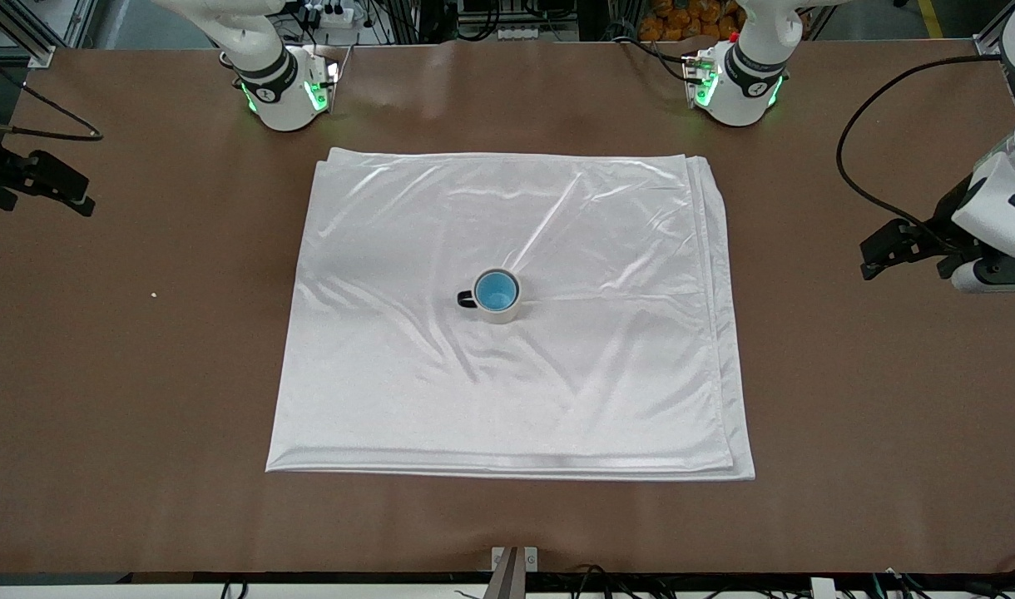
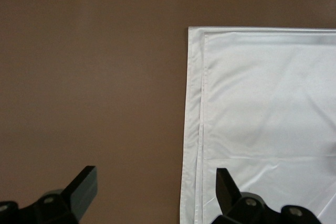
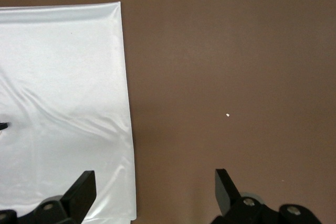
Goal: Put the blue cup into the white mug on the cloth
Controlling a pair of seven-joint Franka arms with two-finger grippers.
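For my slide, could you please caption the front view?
Blue cup nested in white mug on the cloth; both arms wait at the table's ends.

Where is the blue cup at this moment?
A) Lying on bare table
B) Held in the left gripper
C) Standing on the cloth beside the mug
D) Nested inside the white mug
D: the blue cup sits inside the white mug, which stands on the cloth.
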